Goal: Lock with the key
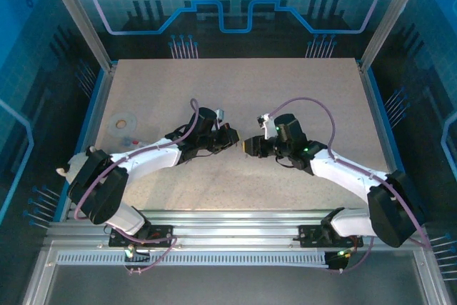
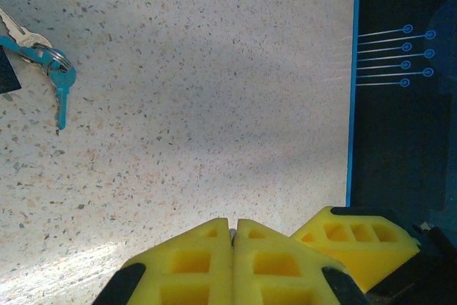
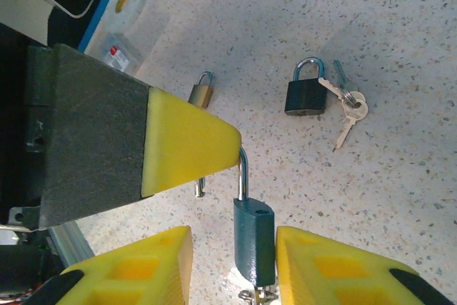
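Observation:
A teal padlock [image 3: 254,237] hangs upright with its shackle [image 3: 243,173] swung open. My left gripper [image 2: 233,225] is shut on the top of that shackle, and a sliver of metal shows between its yellow fingertips. The padlock body sits between the fingers of my right gripper [image 3: 234,242], which is open. Its right finger [image 3: 321,262] is against the body and its left finger [image 3: 153,262] stands well apart. A key ring [image 3: 257,296] shows under the padlock's bottom. In the top view the two grippers meet at the table's middle [image 1: 241,144].
On the table lie a small brass padlock [image 3: 202,93] and a black padlock [image 3: 305,94] with a bunch of keys [image 3: 348,108], one teal-headed [image 2: 63,91]. A white tape roll [image 1: 123,121] and a small clear packet [image 1: 132,141] sit at the left.

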Action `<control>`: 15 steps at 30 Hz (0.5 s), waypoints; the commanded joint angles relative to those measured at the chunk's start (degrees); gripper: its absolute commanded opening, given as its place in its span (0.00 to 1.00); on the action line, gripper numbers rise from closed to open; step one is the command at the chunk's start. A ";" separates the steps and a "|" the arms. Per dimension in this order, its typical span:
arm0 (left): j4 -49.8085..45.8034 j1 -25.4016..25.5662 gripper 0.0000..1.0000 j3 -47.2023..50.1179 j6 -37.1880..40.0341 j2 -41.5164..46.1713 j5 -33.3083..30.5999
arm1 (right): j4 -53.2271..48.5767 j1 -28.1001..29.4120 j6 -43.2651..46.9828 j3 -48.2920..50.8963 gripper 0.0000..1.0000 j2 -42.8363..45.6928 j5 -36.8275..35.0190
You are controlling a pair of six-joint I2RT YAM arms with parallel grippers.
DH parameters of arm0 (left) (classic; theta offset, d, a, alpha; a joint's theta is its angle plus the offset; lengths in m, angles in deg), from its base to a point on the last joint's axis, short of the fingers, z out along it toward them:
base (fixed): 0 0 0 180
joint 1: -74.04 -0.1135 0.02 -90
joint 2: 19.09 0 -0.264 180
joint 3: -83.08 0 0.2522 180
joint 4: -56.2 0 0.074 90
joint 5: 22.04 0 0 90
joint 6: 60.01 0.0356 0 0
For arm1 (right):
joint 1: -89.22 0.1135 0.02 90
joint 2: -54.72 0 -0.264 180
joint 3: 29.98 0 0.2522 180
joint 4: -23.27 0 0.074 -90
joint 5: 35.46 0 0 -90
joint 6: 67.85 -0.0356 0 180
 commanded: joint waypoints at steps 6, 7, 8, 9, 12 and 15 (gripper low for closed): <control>1.48 0.43 0.00 0.54 -0.10 1.76 1.18 | 2.30 -0.54 -1.08 -0.16 0.32 -0.75 3.68; 1.41 0.43 0.00 0.53 0.00 1.88 1.11 | 2.28 -0.56 -1.15 -0.24 0.32 -0.90 3.85; 1.38 0.43 0.00 0.54 0.02 1.94 1.13 | 2.41 -0.54 -1.21 -0.22 0.32 -1.07 3.98; 1.30 0.49 0.00 0.62 0.06 2.00 1.08 | 2.42 -0.59 -1.17 -0.24 0.32 -1.08 4.05; 1.32 0.49 0.00 0.58 0.08 2.10 0.92 | 1.87 -0.45 -0.88 -0.41 0.32 -1.31 3.62; 1.28 0.49 0.00 0.54 0.14 2.31 0.99 | 0.78 -0.45 -0.42 -0.94 0.32 -2.01 2.85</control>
